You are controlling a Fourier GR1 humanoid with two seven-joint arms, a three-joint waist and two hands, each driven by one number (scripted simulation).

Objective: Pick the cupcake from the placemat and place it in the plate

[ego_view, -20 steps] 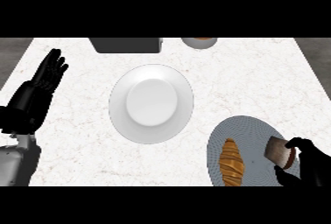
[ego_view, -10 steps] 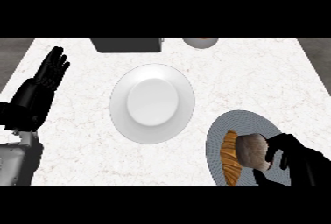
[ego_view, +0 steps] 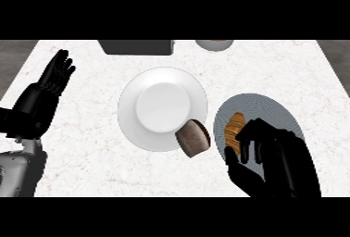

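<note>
Right robot hand (ego_view: 273,157): lower right of frame, over the grey placemat (ego_view: 270,104), fingers curled inward and closed on nothing visible. A bread-like pastry (ego_view: 234,128) lies on the placemat, partly under those fingers.

Cupcake (ego_view: 193,138): just left of this hand and apart from it, tilted on its side, overlapping the lower right rim of the white plate (ego_view: 128,111) at centre frame.

Left robot hand (ego_view: 53,76): upper left, fingers straight and apart, resting.

Risk, as judged: the cupcake appears seated on the rim, not in the well, so it could roll off onto the worktop (ego_view: 89,152). A sideways nudge from the curled fingers would cause this, or shift the plate.
</note>
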